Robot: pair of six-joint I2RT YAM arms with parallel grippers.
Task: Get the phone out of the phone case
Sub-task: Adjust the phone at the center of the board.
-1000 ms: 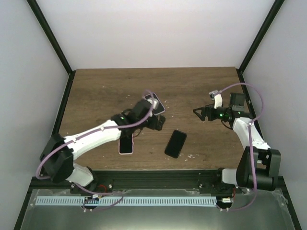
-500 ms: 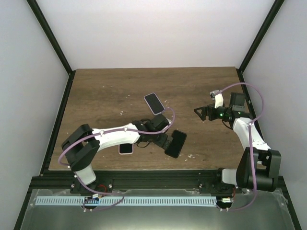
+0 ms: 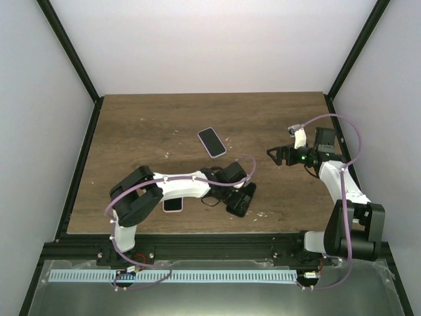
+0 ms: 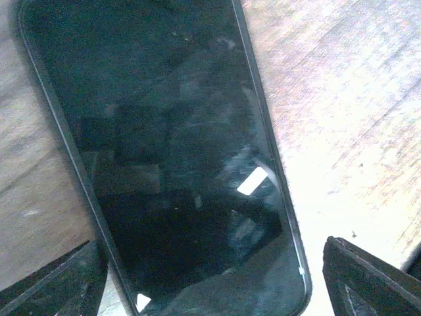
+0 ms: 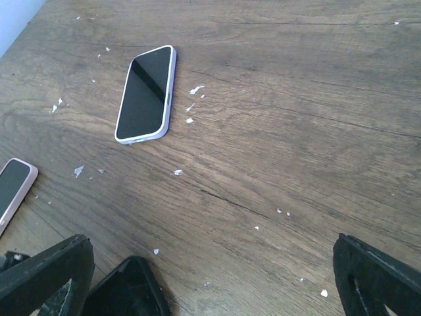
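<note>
A black phone in a black case lies flat on the wooden table and fills the left wrist view. My left gripper is low over its near end and open. One finger stands by the left edge of the phone and the other finger just off its right edge. From above, the left gripper covers most of that phone. My right gripper hovers open at the right with nothing in it. Its wrist view catches a corner of the black phone.
A phone in a lilac case lies further back mid-table. A phone in a pink case lies left of the black one, partly under the left arm. Small white flecks dot the wood.
My left arm swung from the lilac-cased phone towards the near edge and came down over the black phone. The right arm has stayed put.
</note>
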